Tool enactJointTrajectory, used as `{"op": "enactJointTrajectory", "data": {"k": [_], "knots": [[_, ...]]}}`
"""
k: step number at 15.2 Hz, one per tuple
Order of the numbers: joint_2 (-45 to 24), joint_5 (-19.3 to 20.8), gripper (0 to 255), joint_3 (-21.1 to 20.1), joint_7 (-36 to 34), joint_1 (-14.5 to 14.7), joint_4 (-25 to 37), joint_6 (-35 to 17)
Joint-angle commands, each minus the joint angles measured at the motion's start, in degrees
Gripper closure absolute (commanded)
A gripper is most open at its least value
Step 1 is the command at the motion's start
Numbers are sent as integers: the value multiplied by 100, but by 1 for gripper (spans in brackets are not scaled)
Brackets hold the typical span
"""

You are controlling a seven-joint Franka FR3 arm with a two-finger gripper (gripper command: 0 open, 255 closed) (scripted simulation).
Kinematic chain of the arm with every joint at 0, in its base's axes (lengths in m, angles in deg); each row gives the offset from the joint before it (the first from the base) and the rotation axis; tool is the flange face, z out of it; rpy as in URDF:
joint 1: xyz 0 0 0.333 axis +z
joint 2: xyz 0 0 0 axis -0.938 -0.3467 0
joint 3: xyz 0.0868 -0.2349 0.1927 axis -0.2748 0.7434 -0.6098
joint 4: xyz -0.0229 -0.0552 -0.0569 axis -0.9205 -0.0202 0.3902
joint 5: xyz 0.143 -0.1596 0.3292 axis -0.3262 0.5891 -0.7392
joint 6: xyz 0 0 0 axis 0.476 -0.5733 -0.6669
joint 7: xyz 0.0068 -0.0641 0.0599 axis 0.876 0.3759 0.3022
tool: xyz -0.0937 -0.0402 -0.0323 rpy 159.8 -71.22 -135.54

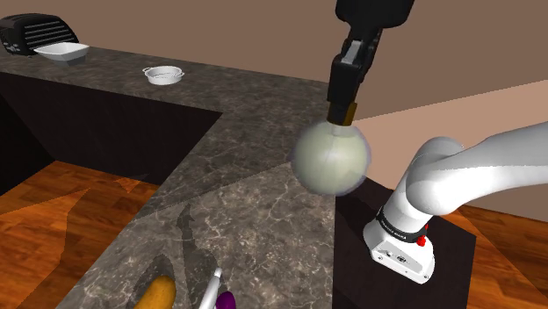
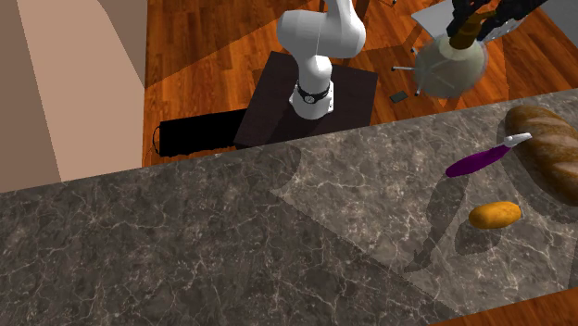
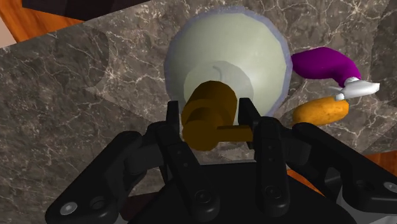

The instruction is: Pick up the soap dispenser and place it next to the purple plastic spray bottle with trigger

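my gripper [image 1: 341, 112] clasps the soap dispenser [image 1: 329, 158], just right of the shoulder view's centre; i'd lower it upright beside the purple spray bottle [image 1: 226, 301], bottom edge.

Loaf [image 2: 548, 153] and bun [image 2: 494, 215] beside spray bottle [image 2: 472, 165]

White Franka arm [image 1: 465, 176] raised, all-black two-finger hand [image 1: 341, 112] pointing down.
Elbow bent above its base; fingers [image 3: 173, 121] pinch the brown pump of a round pale soap dispenser [image 1: 330, 156].
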Motion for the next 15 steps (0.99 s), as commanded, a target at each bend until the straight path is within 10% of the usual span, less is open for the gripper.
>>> {"op": "enactJointTrajectory", "data": {"k": [1,15], "knots": [[-133,-151,255,-316,-324,-46,216,5],[108,-540,255,-846,-651,41,-581,-706]]}}
